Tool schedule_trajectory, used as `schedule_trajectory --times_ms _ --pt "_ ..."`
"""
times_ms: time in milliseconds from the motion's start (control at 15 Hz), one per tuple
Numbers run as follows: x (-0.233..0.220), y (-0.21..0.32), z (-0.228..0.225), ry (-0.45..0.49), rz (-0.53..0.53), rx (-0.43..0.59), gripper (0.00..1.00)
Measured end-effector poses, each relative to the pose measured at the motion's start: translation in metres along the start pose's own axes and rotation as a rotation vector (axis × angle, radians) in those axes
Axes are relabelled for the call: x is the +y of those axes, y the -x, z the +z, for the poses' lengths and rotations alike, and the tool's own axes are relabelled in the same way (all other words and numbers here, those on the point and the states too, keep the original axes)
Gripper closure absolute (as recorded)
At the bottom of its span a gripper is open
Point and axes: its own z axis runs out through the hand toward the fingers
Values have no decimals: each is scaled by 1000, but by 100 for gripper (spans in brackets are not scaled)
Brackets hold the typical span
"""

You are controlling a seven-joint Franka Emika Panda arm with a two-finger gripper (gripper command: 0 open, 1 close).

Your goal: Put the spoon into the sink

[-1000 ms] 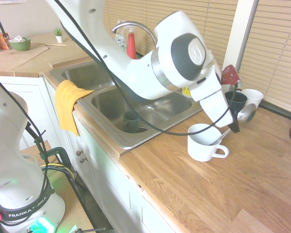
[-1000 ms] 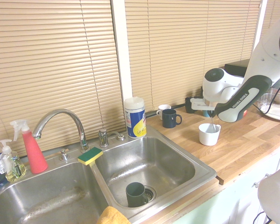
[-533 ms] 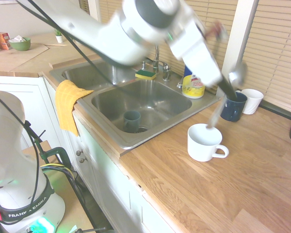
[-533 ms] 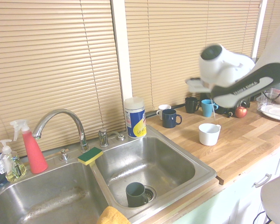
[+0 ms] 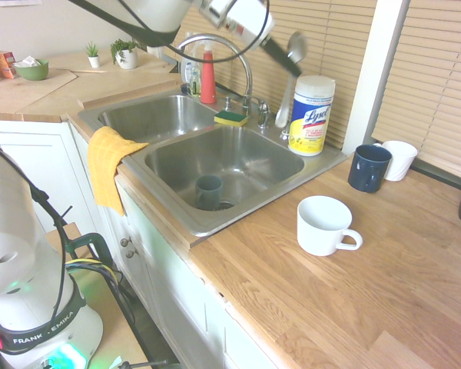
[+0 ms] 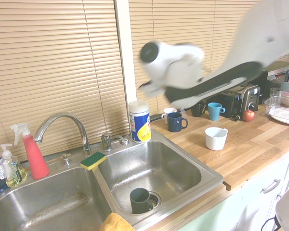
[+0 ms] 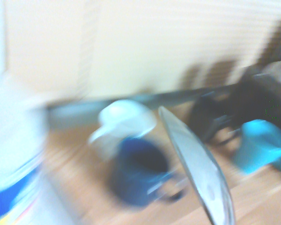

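Observation:
My gripper [image 5: 284,58] is high over the back rim of the sink [image 5: 186,224], shut on the spoon [image 5: 289,81]. The spoon's rounded bowl sits up by the dark fingers and its slim handle hangs down in front of the wipes canister [image 5: 311,104]. The spoon is in the air over the back edge of the right basin [image 5: 238,157], next to the faucet [image 5: 215,40]. In the second exterior view the arm is a blur above the right basin [image 6: 159,166] and I cannot make out the spoon. The spoon [image 7: 201,178] shows fairly sharp in the wrist view.
A dark mug [image 5: 209,192] stands in the right basin by the drain. On the wooden counter are a white mug [image 5: 323,224], a dark blue mug [image 5: 367,167] and another white mug [image 5: 400,158]. A yellow cloth [image 5: 107,165] drapes the sink's front; a sponge [image 5: 230,118] lies behind the divider.
The arm has lifted the spoon out of the white mug and swung it fast up and across the counter to above the back of the sink. The mugs have not moved.

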Motion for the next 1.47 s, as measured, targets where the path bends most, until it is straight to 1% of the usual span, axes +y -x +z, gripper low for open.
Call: schedule_trajectory --times_ms 133,267,400,600,667,800,1133,1467 --pt "-12 67 4 13 -125 -47 100" --pt "-14 121 10 34 -236 -97 100" --pt "-16 149 23 81 -327 -189 100" --pt "-18 165 46 144 -428 -354 100" --pt "-16 171 56 158 -457 -378 100" --pt "-10 185 76 176 -487 -402 100" --pt "8 215 128 207 -512 -446 100" --pt "18 228 138 218 -527 -485 100"
